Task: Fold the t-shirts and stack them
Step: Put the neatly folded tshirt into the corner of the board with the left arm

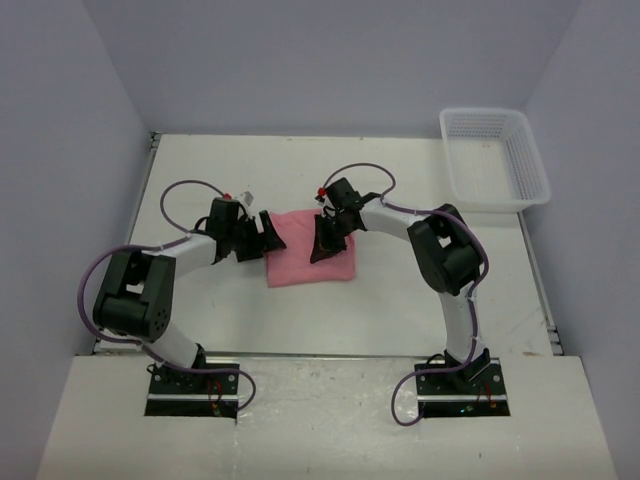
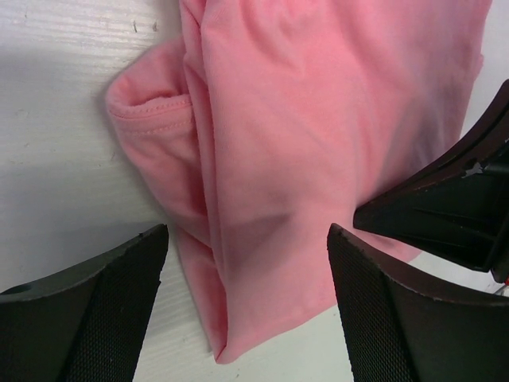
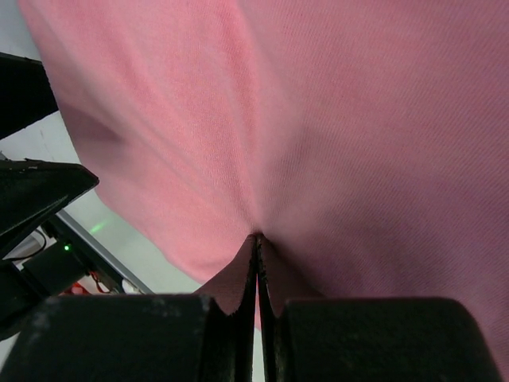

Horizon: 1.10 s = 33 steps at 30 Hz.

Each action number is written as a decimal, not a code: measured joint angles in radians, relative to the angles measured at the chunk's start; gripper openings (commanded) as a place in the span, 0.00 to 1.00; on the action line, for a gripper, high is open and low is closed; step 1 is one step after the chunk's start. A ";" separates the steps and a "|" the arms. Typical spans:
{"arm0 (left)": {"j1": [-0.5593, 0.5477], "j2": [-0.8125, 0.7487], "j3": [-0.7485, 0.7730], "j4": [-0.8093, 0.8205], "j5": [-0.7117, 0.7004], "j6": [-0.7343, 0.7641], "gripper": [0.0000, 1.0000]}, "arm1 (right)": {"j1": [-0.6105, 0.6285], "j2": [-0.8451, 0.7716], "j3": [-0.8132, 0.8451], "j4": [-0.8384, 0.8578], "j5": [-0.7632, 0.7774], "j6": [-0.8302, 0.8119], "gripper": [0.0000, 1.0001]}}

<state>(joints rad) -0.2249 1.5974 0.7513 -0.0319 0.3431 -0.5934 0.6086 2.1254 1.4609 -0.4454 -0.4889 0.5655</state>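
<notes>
The t-shirt (image 1: 310, 250) is judged soft, thin and limp. A fold is pinched by the right gripper (image 3: 257, 243); the left gripper (image 2: 245, 239) is spread over its left edge, best gripped there.

Left end effector (image 2: 246, 239) gapes; right end effector (image 3: 257, 243) seems clamped.

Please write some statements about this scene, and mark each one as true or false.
1. The right tool is shut on the pink t-shirt. True.
2. The left tool also grips the t-shirt. False: it is open and holds nothing.
3. The white basket contains a t-shirt. False: no shirt shows in it.
4. The t-shirt lies folded on the table. True.
5. The basket stands at the far left corner. False: it is at the far right.
</notes>
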 measured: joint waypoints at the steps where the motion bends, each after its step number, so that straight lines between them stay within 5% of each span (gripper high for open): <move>1: 0.000 0.002 0.006 -0.010 -0.005 0.000 0.83 | 0.000 0.000 0.000 0.000 0.000 0.001 0.00; 33: 0.000 -0.045 0.002 -0.089 -0.142 0.002 0.83 | 0.005 -0.123 -0.052 -0.069 0.182 -0.008 0.00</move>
<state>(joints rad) -0.2249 1.5528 0.7532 -0.1211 0.2016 -0.5915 0.6140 2.0026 1.4090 -0.5140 -0.3065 0.5579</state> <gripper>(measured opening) 0.830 0.003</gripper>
